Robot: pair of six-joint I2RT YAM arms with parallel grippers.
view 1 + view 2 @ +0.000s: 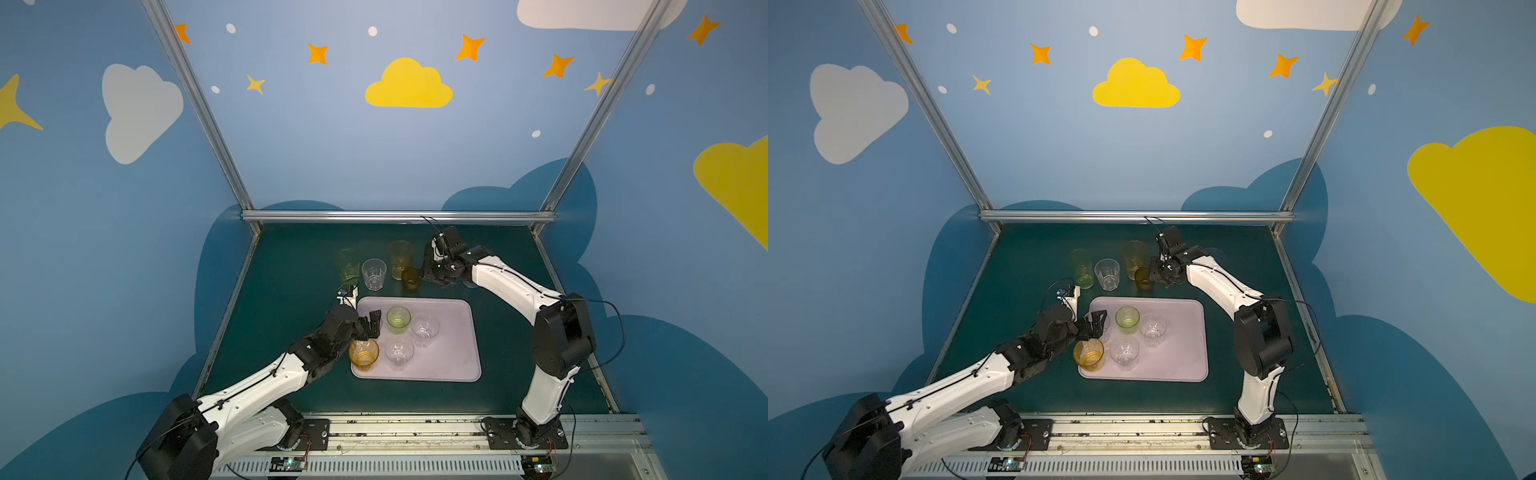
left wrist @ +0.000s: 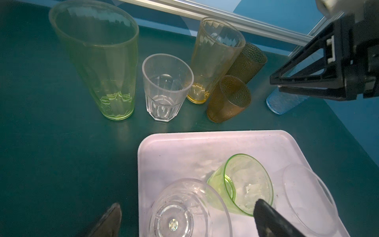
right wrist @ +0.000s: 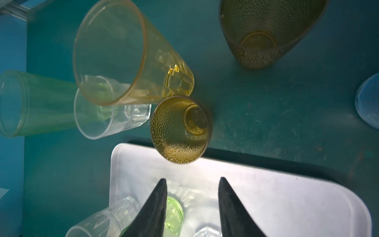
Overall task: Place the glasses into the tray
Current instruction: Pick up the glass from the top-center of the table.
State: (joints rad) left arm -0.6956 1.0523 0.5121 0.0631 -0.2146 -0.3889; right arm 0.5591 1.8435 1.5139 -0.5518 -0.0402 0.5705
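Left arm (image 1: 249, 386), white-shelled, nearest the lens in both top views. Its left gripper (image 1: 369, 328) hangs with jaws spread wide over the far-left part of the flat pale lilac rectangular tray (image 1: 457, 365). On the tray are a short amber tumbler (image 1: 364, 354), a short green tumbler (image 1: 398, 319) and two clear faceted tumblers (image 1: 425, 329).

Beyond the tray's far edge, on the dark green desk (image 1: 291, 291), stand a tall green tumbler (image 1: 347, 266), a desk-side clear tumbler (image 1: 374, 273), a tall amber tumbler (image 1: 401, 254) and a small brown dimpled tumbler (image 1: 411, 279). The right gripper (image 1: 431, 275) is just beside the last.

Left wrist view: a further clear tumbler (image 2: 184, 207) stands on the tray between the spread fingers (image 2: 272, 217), apparently untouched.

Right wrist view: fingers (image 3: 155, 209) partly spread, nothing between them. The small brown dimpled tumbler (image 3: 180, 129) is ahead of the tips, just beside the tall amber tumbler's base.

Likely step: fetching it. Set the jaws either side of its wall, descend straight, and avoid nudging the tall amber neighbour.
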